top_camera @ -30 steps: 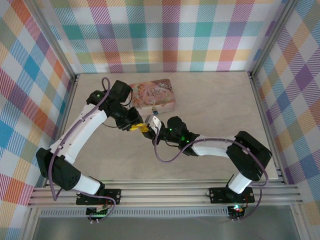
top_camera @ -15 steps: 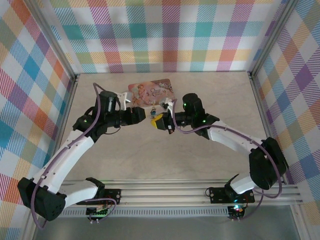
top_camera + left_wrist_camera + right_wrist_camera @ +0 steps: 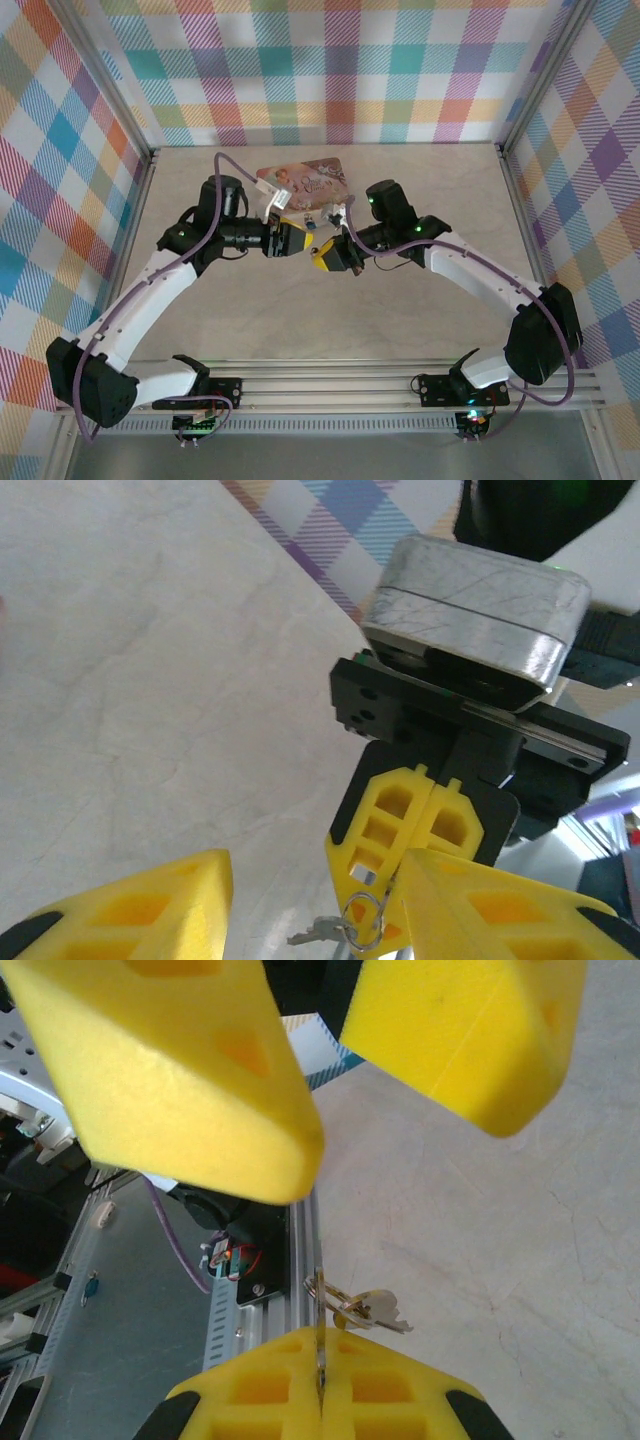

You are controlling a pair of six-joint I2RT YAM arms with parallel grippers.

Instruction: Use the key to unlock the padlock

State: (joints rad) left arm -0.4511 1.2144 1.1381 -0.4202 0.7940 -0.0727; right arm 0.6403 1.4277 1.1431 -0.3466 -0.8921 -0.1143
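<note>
My right gripper (image 3: 327, 259) (image 3: 320, 1345) is shut on the key (image 3: 319, 1320), whose thin blade stands edge-on out of its yellow tips. A ring with a second small key (image 3: 378, 1310) (image 3: 318, 935) hangs from it. My left gripper (image 3: 291, 238) (image 3: 312, 868) faces it tip to tip, open, its yellow fingers (image 3: 180, 1080) on either side of the ring without touching it. The padlock (image 3: 311, 221) is a tiny blue and silver piece hanging on the front of the tin, beyond both grippers.
The pink pictured tin box (image 3: 305, 180) lies at the back middle of the table (image 3: 420, 190). Checked walls close off the left, back and right. An aluminium rail (image 3: 330, 385) with both arm bases runs along the near edge.
Both grippers shifted toward the table's middle and now meet in front of the tin. The left jaws have widened. The right gripper stayed shut on the key.
</note>
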